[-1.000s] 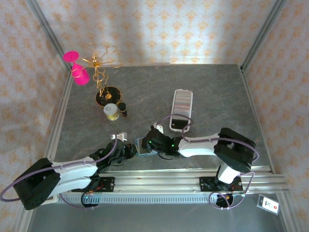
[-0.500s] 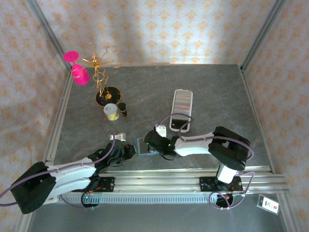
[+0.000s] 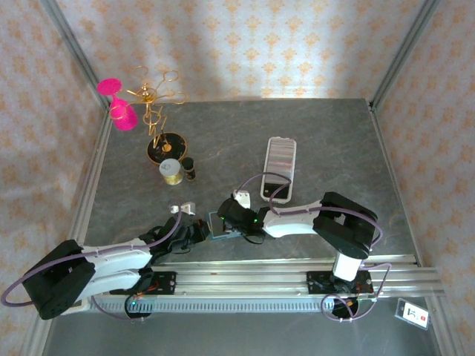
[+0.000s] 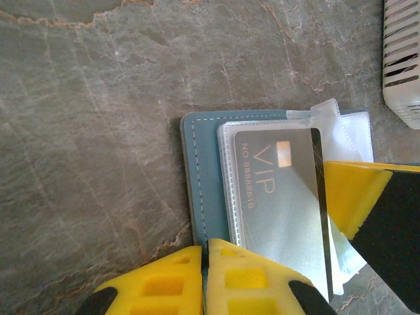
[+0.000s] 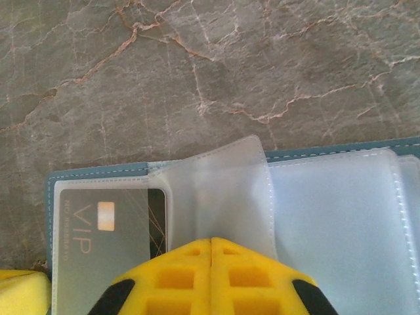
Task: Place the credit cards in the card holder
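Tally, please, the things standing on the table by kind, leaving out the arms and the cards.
Card holder: 1
Tray: 1
Gold stand: 1
Jar: 1
Small bottle: 1
Pink glass, it seems: 1
Total: 6

The left arm (image 3: 111, 259) and right arm (image 3: 297, 217) wear white shells between black joints, lilac cables (image 3: 16, 276) alongside, their fingers (image 4: 157, 282) bright yellow.
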Tool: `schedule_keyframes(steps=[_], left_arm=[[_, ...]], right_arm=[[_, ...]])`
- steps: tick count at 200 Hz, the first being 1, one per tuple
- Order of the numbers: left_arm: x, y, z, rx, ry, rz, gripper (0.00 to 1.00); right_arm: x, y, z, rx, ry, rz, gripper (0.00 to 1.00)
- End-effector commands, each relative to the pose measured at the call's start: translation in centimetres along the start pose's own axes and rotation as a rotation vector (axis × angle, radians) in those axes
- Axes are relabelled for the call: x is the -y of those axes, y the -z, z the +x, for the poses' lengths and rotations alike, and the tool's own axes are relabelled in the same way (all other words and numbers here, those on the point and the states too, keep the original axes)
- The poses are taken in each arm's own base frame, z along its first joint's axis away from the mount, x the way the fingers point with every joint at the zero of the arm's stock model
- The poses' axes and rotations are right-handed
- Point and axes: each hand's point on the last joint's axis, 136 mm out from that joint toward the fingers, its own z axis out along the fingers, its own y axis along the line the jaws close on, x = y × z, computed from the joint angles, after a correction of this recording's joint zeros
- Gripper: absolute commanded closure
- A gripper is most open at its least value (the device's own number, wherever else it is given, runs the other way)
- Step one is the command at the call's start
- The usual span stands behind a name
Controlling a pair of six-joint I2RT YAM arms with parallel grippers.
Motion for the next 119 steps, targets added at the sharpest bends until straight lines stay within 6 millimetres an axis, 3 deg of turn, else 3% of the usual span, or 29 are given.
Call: schedule_keyframes(steps=[1,35,77,119], left_arm=[[0.9,0.0,-0.5,0.016,0.004,0.038,0.91],[0.8,0.3,-0.7,0.037,-0.001,0.036,0.91],[0.6,0.8,-1.2,0.062,0.014,0.025,0.87],[0.2,2.0,-2.2,0.118,0.042,0.001,0.73]], right_arm=[[-1.4,0.3,0.5,-0.032,0.016,-0.053,1.00],[-1.8,0.8,-0.7,0.014,0.008,-0.066,1.00],[-2.6,1.7,-1.5,0.048,0.008,-0.109,0.87],[-2.1,4.0,-2.7,0.111,0.001,-0.136,0.78]])
